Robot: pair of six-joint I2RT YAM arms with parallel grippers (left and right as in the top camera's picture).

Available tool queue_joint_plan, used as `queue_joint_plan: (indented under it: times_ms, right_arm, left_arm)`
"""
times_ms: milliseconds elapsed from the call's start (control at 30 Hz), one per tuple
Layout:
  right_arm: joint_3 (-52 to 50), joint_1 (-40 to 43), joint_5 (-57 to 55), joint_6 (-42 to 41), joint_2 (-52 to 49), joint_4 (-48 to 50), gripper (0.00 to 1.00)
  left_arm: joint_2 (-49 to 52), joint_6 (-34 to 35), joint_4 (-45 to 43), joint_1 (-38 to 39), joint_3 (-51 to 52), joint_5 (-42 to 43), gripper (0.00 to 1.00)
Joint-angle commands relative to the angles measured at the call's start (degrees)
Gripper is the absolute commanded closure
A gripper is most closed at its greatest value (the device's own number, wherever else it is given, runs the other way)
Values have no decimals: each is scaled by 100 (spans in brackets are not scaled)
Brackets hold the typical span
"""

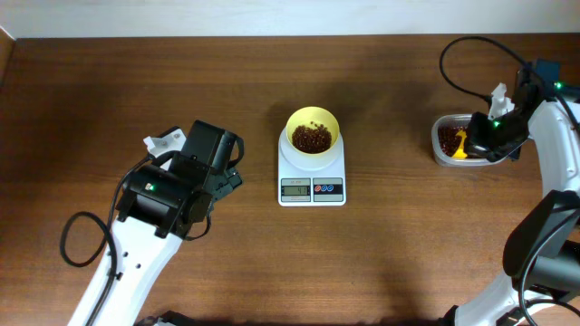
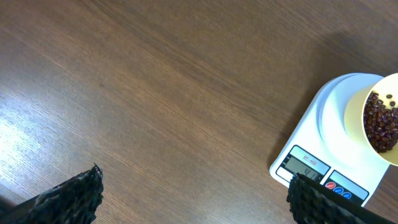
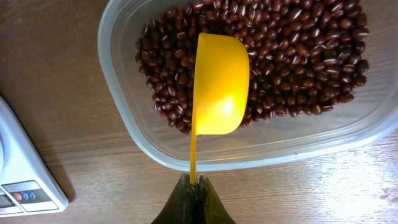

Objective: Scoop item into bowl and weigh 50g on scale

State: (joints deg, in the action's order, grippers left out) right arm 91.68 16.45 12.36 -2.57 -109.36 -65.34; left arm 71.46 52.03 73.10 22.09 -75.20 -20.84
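The yellow bowl stands on the white scale at the table's middle, with a heap of dark red-brown beans in it. The left wrist view catches the bowl and scale at its right edge. My left gripper is open over bare wood left of the scale, its fingertips wide apart. My right gripper is shut on the thin handle of a yellow-orange scoop. The scoop is turned on its side and empty above the beans in the clear container.
The clear container sits at the right of the table. Black cables loop above it. The scale's corner shows at the left of the right wrist view. Bare wood stretches between scale and container.
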Motion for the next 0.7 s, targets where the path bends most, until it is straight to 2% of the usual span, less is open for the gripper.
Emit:
queue_joint_plan:
  times_ms: [0, 267, 667]
  right_arm:
    - [240, 57, 52, 17, 310, -2, 96]
    - [240, 337, 190, 15, 337, -177, 96]
    - [240, 1290, 1801, 20, 337, -192, 96]
  left_arm:
    - [-66, -7, 7, -24, -11, -52, 1]
    - [-68, -7, 7, -24, -11, -52, 1]
    - [-66, -7, 7, -24, -11, -52, 1]
